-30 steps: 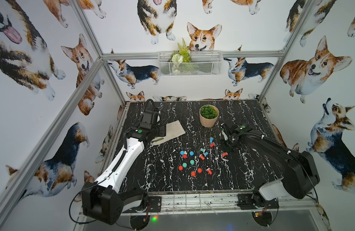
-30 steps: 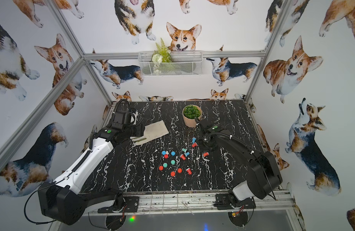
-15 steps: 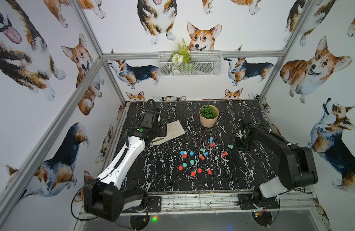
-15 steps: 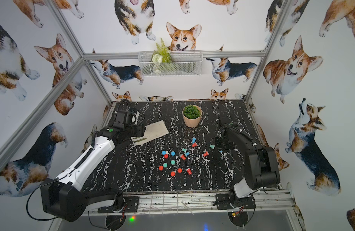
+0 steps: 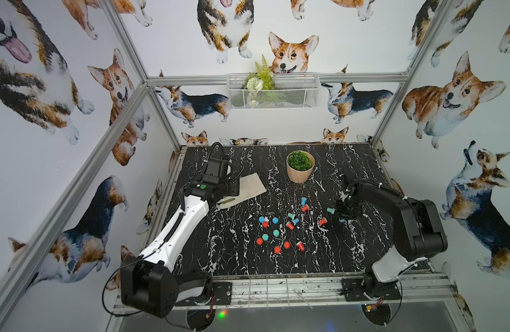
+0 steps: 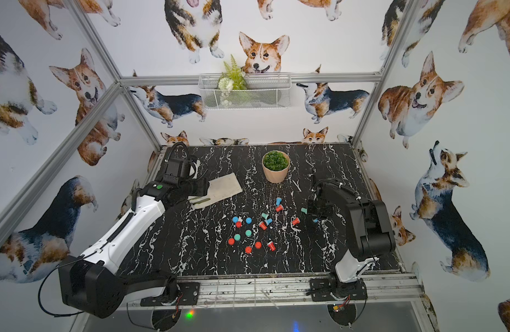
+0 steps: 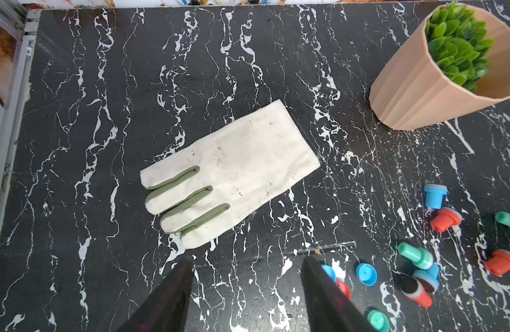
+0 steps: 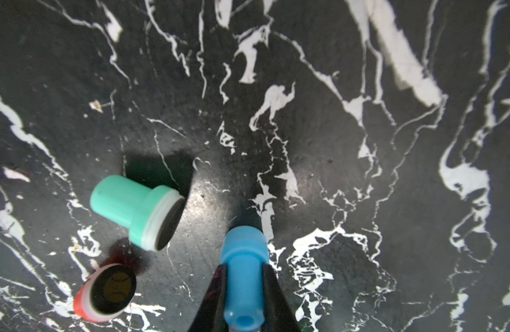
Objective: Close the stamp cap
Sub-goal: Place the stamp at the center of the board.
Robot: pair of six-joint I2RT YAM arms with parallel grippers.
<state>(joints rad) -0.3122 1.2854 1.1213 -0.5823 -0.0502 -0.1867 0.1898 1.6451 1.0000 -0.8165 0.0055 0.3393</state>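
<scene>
Blue stamp (image 8: 243, 276) in right fingers (image 8: 212, 304); teal stamp (image 8: 133, 209) near, apart.

Corgi-print walls (image 5: 61, 149) wrap three sides, with a silver frame rail (image 5: 363, 77) running across the back. Up there hangs a white wire basket (image 5: 272, 92), a fern (image 5: 262, 73) poking out. Down below, a black marble-look tabletop (image 5: 248, 266) veined in white, and a small green light (image 5: 220, 314) glows at the near edge.

Blue stamp (image 8: 243, 273), teal stamp (image 8: 133, 209), red stamp (image 8: 104, 293), black white-veined tabletop (image 8: 334, 115), cream-and-green glove (image 7: 242, 163).
</scene>
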